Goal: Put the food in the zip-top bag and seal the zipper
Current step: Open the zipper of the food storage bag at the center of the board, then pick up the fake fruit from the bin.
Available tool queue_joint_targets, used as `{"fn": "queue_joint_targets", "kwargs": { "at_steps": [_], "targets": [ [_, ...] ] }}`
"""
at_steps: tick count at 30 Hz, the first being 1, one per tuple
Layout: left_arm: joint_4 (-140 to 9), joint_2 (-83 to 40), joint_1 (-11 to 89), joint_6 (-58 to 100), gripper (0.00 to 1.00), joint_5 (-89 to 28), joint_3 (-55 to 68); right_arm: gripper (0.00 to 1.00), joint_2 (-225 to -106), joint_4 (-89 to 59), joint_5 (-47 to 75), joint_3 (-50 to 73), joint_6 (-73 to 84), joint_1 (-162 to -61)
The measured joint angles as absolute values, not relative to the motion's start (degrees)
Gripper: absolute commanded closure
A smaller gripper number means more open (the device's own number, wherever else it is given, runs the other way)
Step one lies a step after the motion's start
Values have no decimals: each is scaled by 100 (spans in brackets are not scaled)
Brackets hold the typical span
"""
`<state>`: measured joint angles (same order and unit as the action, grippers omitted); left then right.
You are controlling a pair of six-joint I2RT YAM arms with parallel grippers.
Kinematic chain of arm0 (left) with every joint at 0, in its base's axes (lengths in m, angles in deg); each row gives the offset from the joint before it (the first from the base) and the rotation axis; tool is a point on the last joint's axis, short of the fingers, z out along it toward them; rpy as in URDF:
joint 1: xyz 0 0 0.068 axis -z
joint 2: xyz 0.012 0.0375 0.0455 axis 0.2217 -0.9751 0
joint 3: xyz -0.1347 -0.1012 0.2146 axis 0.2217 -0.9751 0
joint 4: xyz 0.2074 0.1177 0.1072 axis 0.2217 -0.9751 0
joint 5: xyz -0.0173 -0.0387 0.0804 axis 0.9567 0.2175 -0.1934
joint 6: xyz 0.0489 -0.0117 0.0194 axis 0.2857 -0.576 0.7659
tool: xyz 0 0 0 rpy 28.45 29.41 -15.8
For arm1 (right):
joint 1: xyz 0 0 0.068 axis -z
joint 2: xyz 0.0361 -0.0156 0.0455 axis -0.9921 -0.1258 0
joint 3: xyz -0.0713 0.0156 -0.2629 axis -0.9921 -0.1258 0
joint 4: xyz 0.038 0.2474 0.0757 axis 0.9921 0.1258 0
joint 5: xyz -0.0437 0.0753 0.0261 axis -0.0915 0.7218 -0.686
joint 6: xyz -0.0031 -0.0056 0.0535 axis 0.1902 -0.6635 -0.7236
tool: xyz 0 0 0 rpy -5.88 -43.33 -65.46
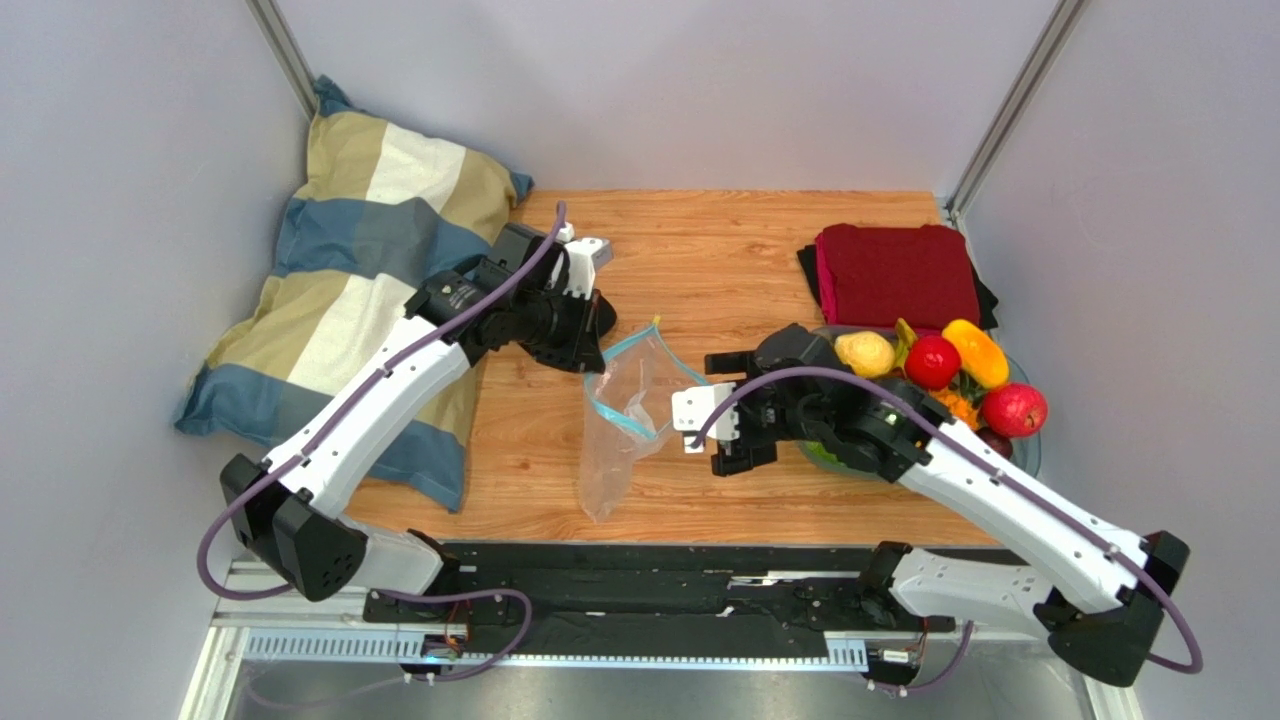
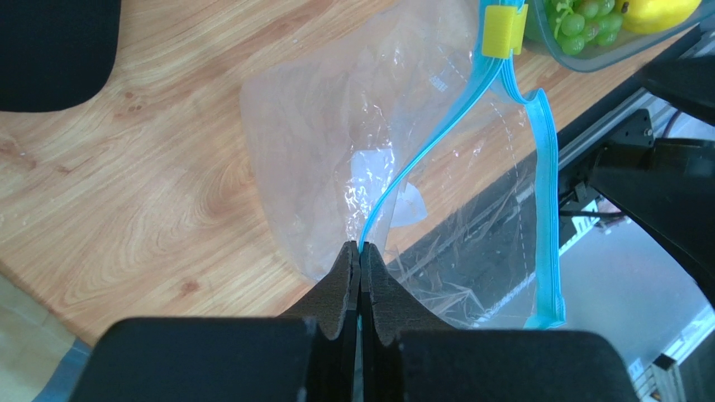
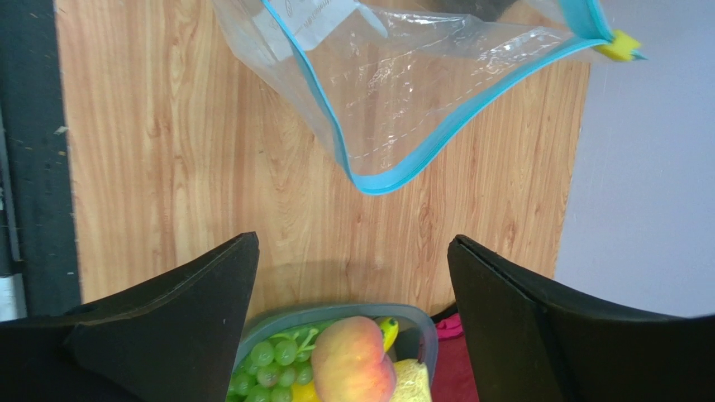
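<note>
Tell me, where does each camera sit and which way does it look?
Top external: fixed above and behind the arms, looking down on the table; both arms show, left hand and right hand flanking the zip-top bag.
Left wrist: on the left arm, looking past its shut fingers, which pinch the zipper.
Right wrist: on the right arm, looking between its open fingers at bag and tray.
Shared: both wrist views show the blue zipper and green grapes.

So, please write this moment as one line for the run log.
left gripper: shut on zip-top bag at zipper | right gripper: open, empty | food: in grey tray | mouth: unsealed, nothing inside
</note>
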<state>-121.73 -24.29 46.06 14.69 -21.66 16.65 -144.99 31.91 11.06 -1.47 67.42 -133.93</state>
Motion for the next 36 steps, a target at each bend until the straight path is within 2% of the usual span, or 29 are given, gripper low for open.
{"fn": "queue_joint_targets", "kwargs": {
  "at_steps": [1,4,10,17,22,36],
  "targets": [
    [-12121,-2477,4608,1417,100,-2164,1665,1,-14402,3309,1123,-73,6593,-13369],
    [-11988,-2597,4606,1283,100,-2164,1665,0,-14184,3587,1392,292,5984,-12995],
    [-11861,-2663,4608,1214,100,-2153,1678,0,-13976,3867,1895,535,5070,-11026],
    [-11846,-2739,4608,1203,100,-2118,1716,0,-15056,4232,2319,651,4233,-9352],
    [-11837,-2744,4608,1203,100,-2101,1716,0,-15797,4262,2231,672,3739,-9146],
    [-11832,-2746,4608,1205,100,-2094,1716,0,-16564,4085,1687,314,3348,-9142]
  ]
}}
